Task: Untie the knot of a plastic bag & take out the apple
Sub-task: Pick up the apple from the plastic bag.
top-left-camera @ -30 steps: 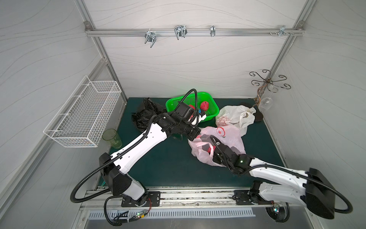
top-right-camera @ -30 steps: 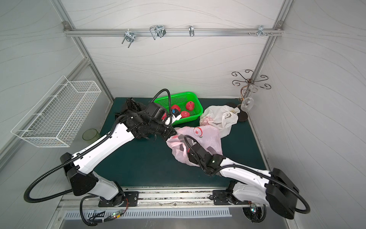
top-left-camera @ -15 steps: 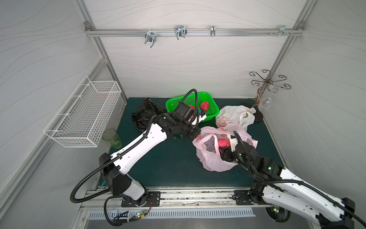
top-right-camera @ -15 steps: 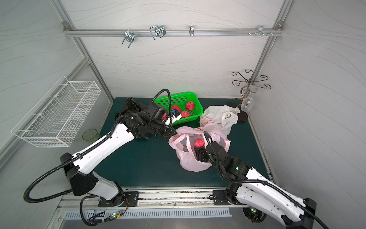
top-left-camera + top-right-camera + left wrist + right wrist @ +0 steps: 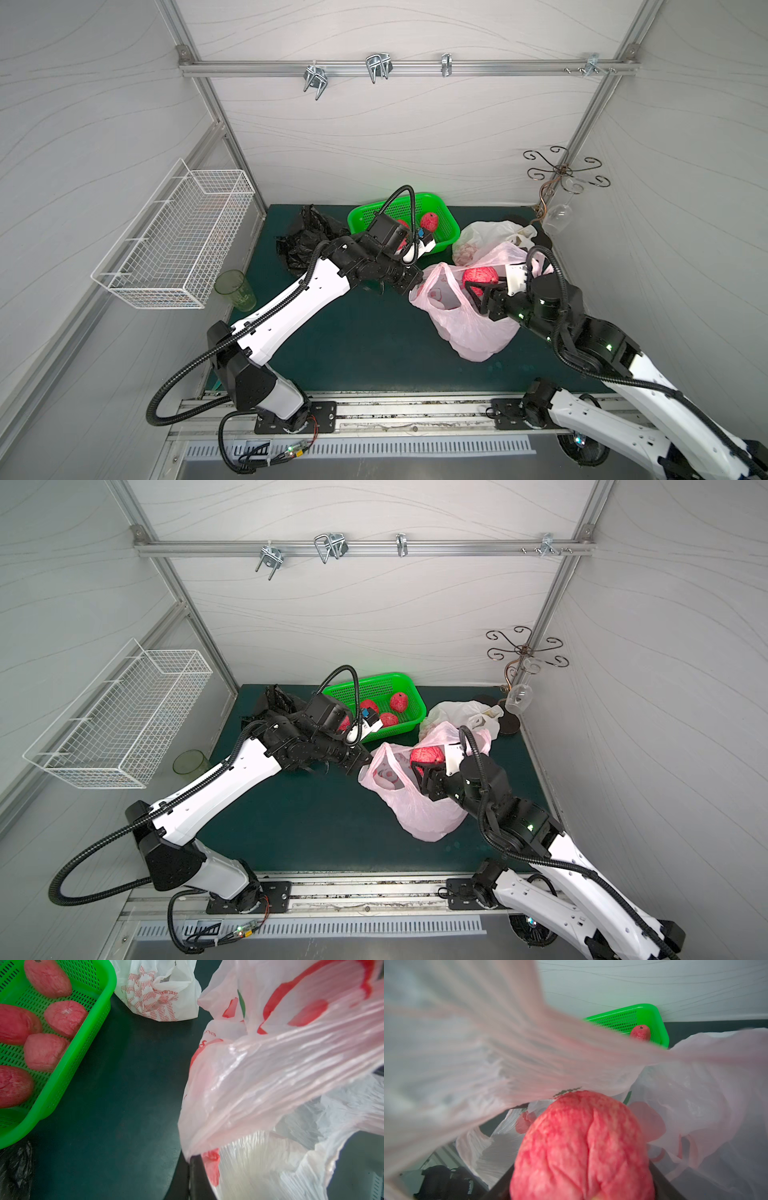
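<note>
my right pincer (image 5: pixel 478 286) is clamped on the apple (image 5: pixel 480 275), just above the mouth of the pink bag (image 5: pixel 469 332); left pincer (image 5: pixel 415 282) pinches its rim. green basket (image 5: pixel 451 232) lies ahead, nearer my left arm.

Both top views bright, even, diffuse; shadows soft. Fisheye bow grows away from green basket (image 5: pixel 445 220) toward frame edges. Wrist views: pink bag (image 5: pixel 270 1068) beside basket blurred close-up w/ glare streaks; apple (image 5: pixel 581 1147) slightly soft.
</note>
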Robot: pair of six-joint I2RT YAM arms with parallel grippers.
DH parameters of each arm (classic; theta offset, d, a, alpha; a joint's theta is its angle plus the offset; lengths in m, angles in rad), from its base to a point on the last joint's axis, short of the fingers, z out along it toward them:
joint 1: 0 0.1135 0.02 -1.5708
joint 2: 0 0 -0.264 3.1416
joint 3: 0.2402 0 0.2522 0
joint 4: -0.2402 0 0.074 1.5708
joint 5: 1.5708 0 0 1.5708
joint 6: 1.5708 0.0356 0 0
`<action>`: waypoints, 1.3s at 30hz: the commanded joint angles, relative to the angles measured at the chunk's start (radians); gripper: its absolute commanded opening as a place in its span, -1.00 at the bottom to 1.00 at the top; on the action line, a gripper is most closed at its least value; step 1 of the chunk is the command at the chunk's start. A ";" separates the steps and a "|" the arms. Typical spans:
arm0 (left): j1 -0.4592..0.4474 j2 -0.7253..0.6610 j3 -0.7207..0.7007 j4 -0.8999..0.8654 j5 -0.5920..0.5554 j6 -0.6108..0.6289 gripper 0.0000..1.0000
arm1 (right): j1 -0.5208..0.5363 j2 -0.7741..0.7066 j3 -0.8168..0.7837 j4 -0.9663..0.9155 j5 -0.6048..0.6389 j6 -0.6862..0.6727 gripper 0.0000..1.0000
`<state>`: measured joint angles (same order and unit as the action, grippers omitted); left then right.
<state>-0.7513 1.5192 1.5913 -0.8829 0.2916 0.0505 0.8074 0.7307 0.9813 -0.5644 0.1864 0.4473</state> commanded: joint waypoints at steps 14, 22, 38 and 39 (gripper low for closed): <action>0.004 -0.020 0.031 0.001 -0.039 0.017 -1.00 | -0.053 -0.011 0.042 -0.080 -0.437 0.195 -0.69; 0.004 -0.058 0.003 0.037 -0.126 0.010 -1.00 | -0.054 -0.156 -0.130 -0.269 -0.509 0.184 -0.73; 0.004 -0.065 -0.015 0.057 -0.202 0.006 -1.00 | 0.126 -0.355 -0.454 -0.316 -0.273 0.294 -0.86; 0.004 -0.066 -0.016 0.055 -0.223 0.007 -1.00 | 0.140 -0.353 -0.454 -0.320 -0.253 0.302 -0.88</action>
<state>-0.7506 1.4502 1.5673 -0.8551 0.1146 0.0498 0.9081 0.3817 0.5301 -0.8566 -0.1646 0.7040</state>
